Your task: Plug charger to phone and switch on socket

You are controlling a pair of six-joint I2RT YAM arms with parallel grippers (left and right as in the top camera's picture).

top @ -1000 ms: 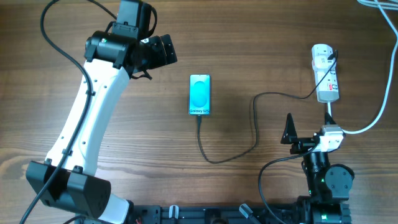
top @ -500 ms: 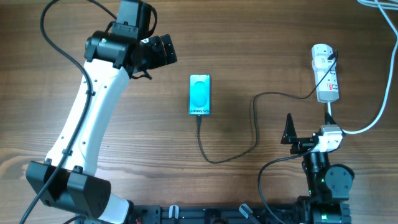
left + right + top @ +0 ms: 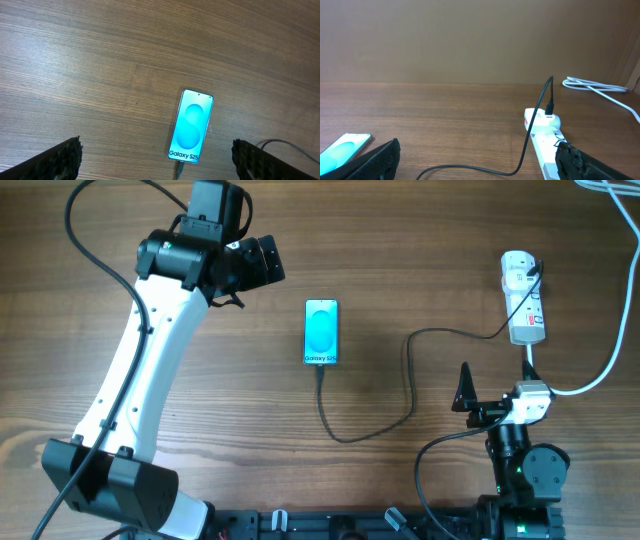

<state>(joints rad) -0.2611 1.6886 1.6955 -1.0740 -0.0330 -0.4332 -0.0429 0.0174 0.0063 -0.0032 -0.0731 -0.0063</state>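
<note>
Holding left pincer [image 3: 158,158] and right pincer [image 3: 477,162] spread wide, gripping nothing. Showing the phone [image 3: 321,331] lying screen-up on the table [image 3: 400,240], the charger [image 3: 411,380] trailing from its lower edge to the socket [image 3: 523,300] far right.

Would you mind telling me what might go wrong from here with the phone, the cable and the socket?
1. The charger loops slack between the phone and the socket. If the right end effector heads for the switch, it could snag the loop and pull the tip out of the phone.
2. The socket lies loose on the table, so pressing its switch might slide it instead.
</note>
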